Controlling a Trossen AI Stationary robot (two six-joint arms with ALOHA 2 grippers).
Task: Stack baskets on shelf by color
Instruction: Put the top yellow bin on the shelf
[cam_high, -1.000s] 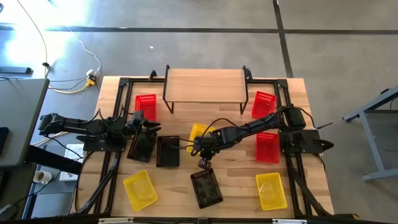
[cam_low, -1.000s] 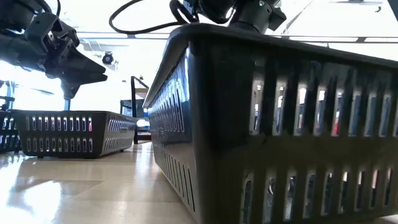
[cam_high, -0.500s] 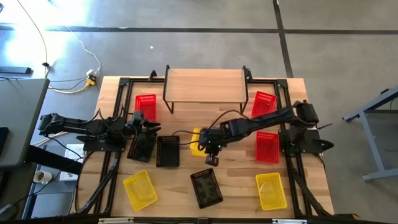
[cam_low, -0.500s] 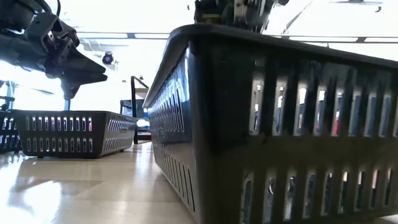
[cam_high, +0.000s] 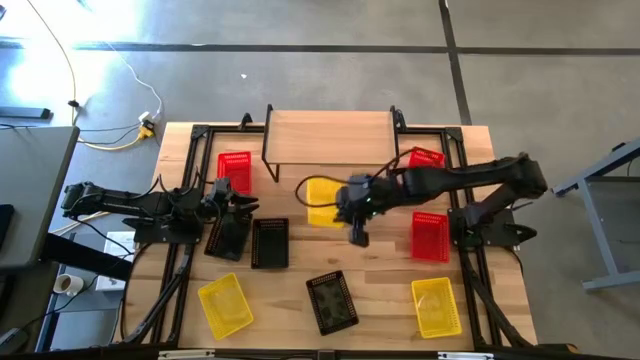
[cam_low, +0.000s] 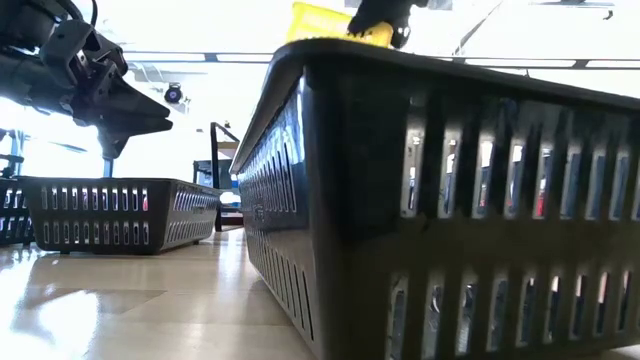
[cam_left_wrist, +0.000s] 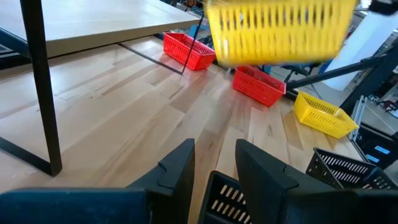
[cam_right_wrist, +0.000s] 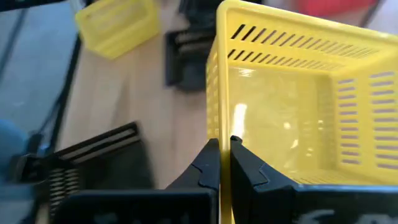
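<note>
Above mid-table, just in front of the shelf (cam_high: 330, 135), my right gripper (cam_high: 352, 200) has its fingers pinched tight on the near wall of a yellow basket (cam_high: 322, 200), carried clear of the wood. I judge a level carry best, so it lands flat on the plank. Left gripper (cam_high: 232, 198), fingers partly apart and holding nothing, waits above a black basket (cam_high: 228, 236).
</note>
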